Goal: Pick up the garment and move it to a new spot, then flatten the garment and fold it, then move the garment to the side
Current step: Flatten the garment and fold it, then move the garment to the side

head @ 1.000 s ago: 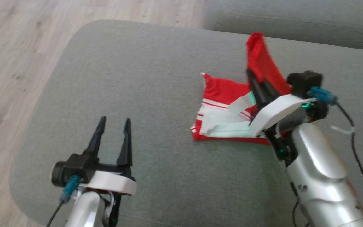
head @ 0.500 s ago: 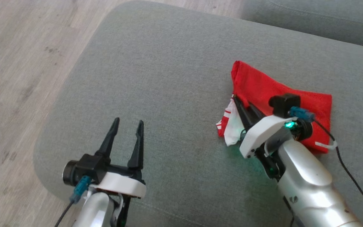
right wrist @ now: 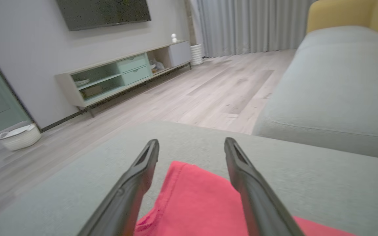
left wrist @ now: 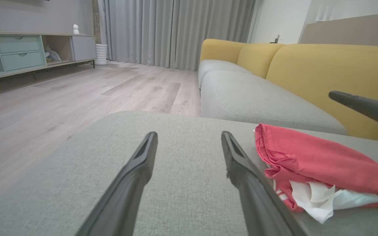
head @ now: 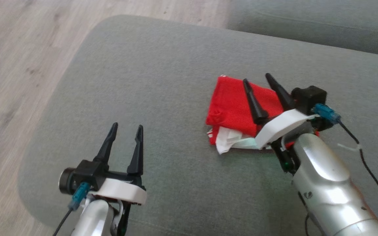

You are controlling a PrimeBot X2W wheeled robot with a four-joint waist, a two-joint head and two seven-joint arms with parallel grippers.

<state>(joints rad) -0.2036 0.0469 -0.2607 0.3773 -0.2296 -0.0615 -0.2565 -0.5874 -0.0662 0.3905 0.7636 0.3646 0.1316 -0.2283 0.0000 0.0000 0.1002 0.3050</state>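
Jaws apart; right gripper (head: 256, 78) over garment (head: 231, 105)

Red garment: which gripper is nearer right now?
Right. The right gripper is open directly over the red garment; the left gripper, also open, sits apart to its left over bare cushion.

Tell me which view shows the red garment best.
Head view: nearly the whole folded garment on the cushion, partly behind the right gripper. Left wrist view gives its layered side edge; right wrist view, one red corner.
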